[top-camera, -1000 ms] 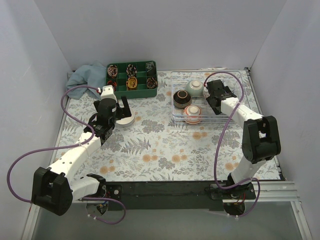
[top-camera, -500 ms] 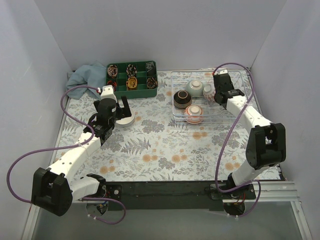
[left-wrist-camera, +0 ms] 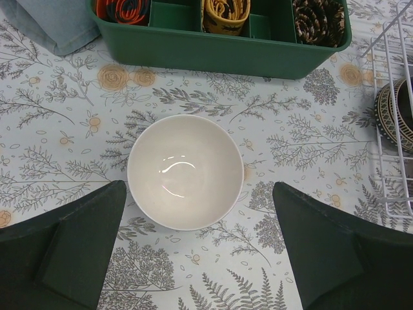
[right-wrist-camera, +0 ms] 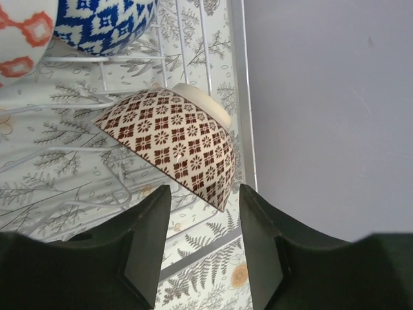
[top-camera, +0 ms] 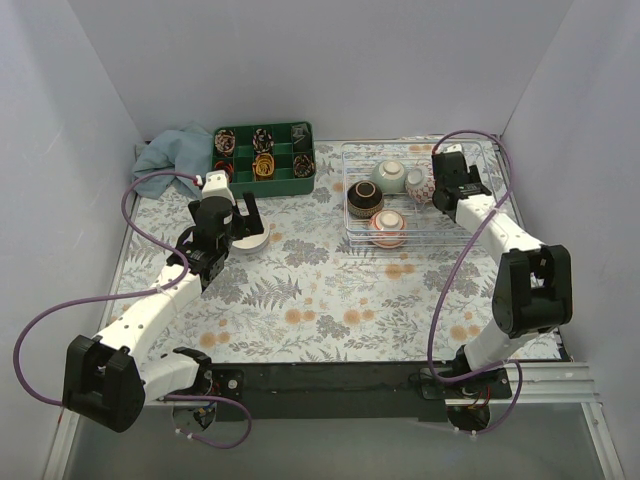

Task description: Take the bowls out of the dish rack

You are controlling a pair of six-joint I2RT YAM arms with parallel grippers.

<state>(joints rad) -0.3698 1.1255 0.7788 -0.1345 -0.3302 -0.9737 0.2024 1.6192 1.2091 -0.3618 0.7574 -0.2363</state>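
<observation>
The wire dish rack [top-camera: 470, 222] stands at the back right. It holds a pale green bowl [top-camera: 390, 176], a dark bowl [top-camera: 364, 197], an orange-banded bowl [top-camera: 385, 228] and a brown-patterned bowl [top-camera: 417, 184]. My right gripper [top-camera: 434, 191] is open beside the brown-patterned bowl. In the right wrist view that bowl [right-wrist-camera: 174, 139] is tilted, and its lower rim lies between my open fingers [right-wrist-camera: 205, 192]. My left gripper [top-camera: 243, 222] is open over a white bowl [top-camera: 250, 238] on the table. In the left wrist view the white bowl [left-wrist-camera: 186, 171] stands upright just ahead of my gripper [left-wrist-camera: 199, 188].
A green compartment tray [top-camera: 263, 152] with small patterned items stands at the back, with a blue cloth [top-camera: 170, 150] to its left. In the right wrist view a blue-patterned bowl [right-wrist-camera: 103, 22] lies by the rack wires [right-wrist-camera: 187, 45]. The enclosure walls stand close behind and right.
My right gripper has risen and shifted slightly at the rack's back right, beside the brown-patterned bowl. The left arm has not moved.
</observation>
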